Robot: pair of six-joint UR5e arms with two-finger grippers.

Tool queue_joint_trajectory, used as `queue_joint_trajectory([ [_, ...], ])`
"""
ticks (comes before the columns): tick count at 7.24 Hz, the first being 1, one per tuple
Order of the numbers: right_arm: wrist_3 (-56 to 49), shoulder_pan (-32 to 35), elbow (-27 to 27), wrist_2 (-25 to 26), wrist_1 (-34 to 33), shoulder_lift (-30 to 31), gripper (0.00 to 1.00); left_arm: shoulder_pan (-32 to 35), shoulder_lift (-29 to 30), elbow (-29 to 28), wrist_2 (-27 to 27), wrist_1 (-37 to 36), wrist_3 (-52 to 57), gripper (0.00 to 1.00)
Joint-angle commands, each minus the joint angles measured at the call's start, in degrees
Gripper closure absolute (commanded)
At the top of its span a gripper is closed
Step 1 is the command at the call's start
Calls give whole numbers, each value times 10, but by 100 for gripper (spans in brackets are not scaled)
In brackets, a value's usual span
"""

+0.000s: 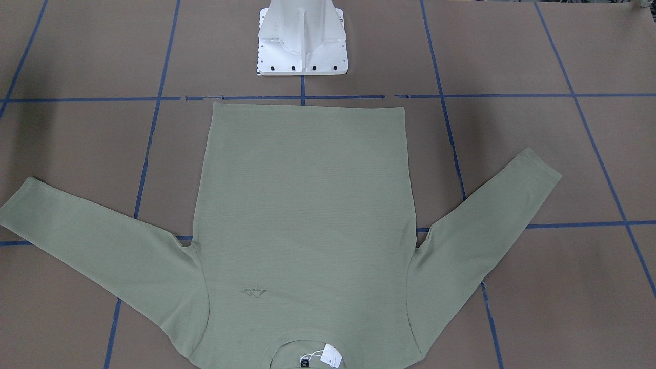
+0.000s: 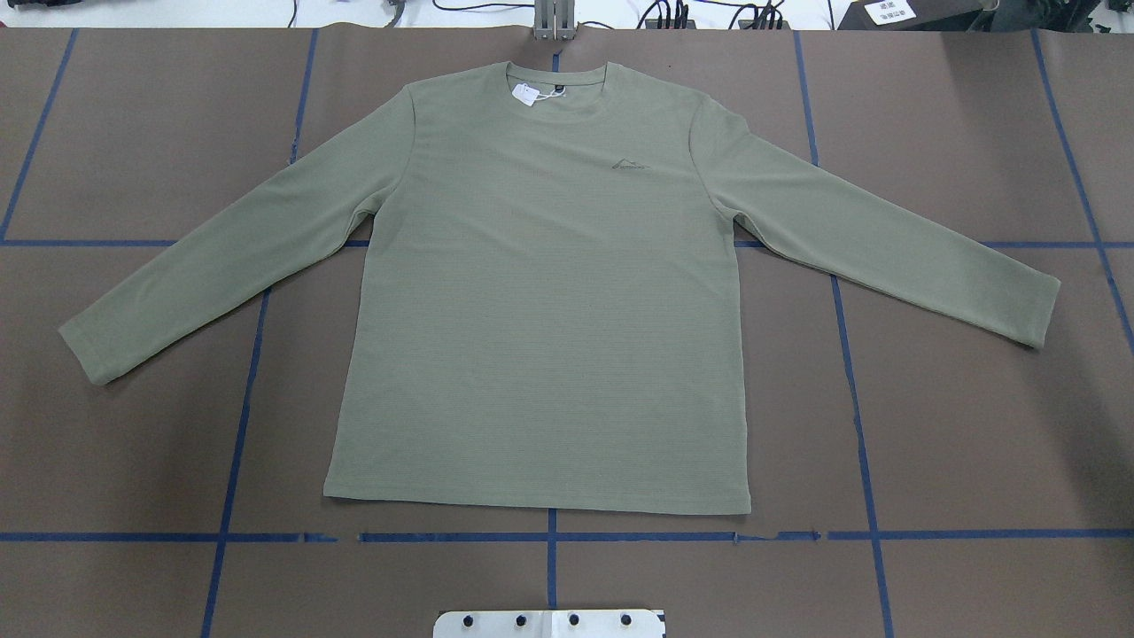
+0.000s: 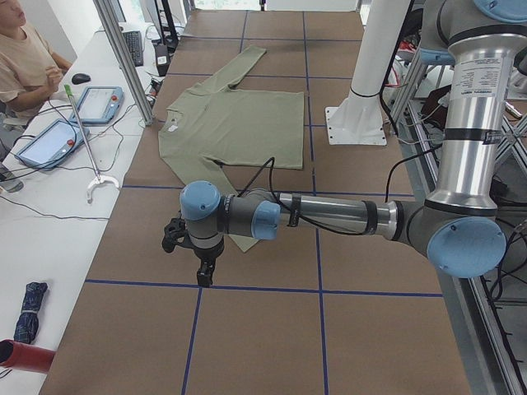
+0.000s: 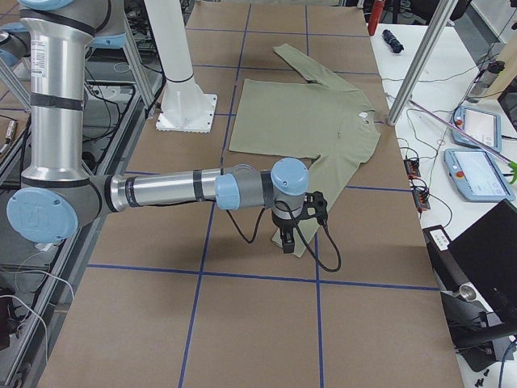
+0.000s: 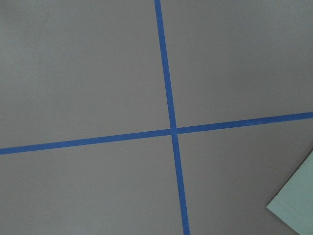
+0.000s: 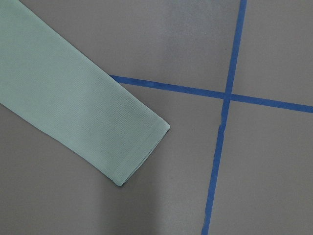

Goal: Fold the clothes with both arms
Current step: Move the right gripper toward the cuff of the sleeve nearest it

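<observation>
The pale sage-green long-sleeved shirt [image 2: 540, 292] lies flat and front up on the brown table, both sleeves spread out, its collar with the white hang tag [image 2: 525, 94] at the far side from the robot. It also shows in the front-facing view [image 1: 307, 205]. My left gripper [image 3: 204, 267] hangs above the table near the left sleeve's cuff [image 5: 296, 205]. My right gripper [image 4: 288, 238] hangs over the right sleeve's cuff [image 6: 132, 147]. I cannot tell whether either gripper is open or shut. Neither arm shows in the overhead or front-facing views.
The white pedestal base [image 1: 302, 46] stands at the robot's side of the table, just behind the shirt's hem. Blue tape lines [image 2: 549, 537] grid the table. Aluminium posts [image 3: 123, 58], desks with tablets [image 4: 477, 174] and a seated operator [image 3: 25, 62] line the far side.
</observation>
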State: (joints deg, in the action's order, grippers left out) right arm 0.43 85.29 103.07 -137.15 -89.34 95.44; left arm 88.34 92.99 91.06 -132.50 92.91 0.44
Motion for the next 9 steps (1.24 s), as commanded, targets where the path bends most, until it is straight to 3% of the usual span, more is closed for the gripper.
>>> queue_joint_trajectory([
  [1,-2,0,-4,3,0,1,0,1,7,7,-7,-7,-3,0],
  [5,0,-4,-21,1,19,1,0,0,9,15,-19,-7,-6,0],
  [7,1,-26,-79,-44,36,-15,0,-1,10,33,-82,7,-5,0],
  [9,112,-48,-158,-41,184,-45,0,-1,7,37,-104,34,-11,0],
])
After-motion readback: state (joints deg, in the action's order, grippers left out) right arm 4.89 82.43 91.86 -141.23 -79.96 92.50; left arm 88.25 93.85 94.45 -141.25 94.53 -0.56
